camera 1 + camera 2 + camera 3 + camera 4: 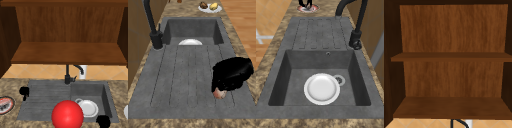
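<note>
The white plate is lying flat on the floor of the sink basin, just beside the drain. It is looking stiff, smooth and probably breakable, likely slippery if wet. Its rim is the best place to take hold, since its underside is sitting against the floor. The right robot hand is hovering at the basin's front edge, near the plate; I cannot tell how its fingers are standing. The left robot hand is hanging by the ribbed drainboard, fingers unclear too, near a red-rimmed plate on the speckled worktop. A red ball is showing before the sink. A wooden cabinet shelf is hanging above.
</note>
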Motion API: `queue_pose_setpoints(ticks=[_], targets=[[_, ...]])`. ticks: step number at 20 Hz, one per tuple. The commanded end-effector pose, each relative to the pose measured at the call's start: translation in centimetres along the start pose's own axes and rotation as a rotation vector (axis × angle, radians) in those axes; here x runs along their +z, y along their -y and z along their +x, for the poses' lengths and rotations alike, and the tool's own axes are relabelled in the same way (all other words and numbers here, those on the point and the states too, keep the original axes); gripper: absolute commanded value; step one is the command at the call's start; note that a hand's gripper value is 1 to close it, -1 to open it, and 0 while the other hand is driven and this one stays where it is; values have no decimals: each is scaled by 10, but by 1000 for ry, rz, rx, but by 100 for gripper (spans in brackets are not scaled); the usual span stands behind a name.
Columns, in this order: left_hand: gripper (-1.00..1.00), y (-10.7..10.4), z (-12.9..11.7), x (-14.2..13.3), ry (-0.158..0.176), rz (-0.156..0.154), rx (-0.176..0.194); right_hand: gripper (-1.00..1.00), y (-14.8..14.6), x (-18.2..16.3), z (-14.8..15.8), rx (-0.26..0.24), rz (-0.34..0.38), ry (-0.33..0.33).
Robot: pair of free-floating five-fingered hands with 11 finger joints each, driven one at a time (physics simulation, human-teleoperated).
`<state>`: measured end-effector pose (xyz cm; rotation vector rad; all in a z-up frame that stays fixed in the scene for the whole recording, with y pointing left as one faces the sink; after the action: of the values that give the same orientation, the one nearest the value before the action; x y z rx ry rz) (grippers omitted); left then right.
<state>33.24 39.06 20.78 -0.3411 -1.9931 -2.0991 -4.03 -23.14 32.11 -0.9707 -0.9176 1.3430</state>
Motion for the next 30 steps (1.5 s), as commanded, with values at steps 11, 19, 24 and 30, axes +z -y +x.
queue_pose_setpoints(ticks=[11,19,24,30], targets=[[100,40,11,110,10,27,1,0,0,0,0,0,0,0],[100,79,11,173,24,60,21,0,0,0,0,0,0,0],[100,101,-8,200,37,86,59,0,0,0,0,0,0,0],[100,107,-15,216,92,173,80,0,0,0,0,0,0,0]])
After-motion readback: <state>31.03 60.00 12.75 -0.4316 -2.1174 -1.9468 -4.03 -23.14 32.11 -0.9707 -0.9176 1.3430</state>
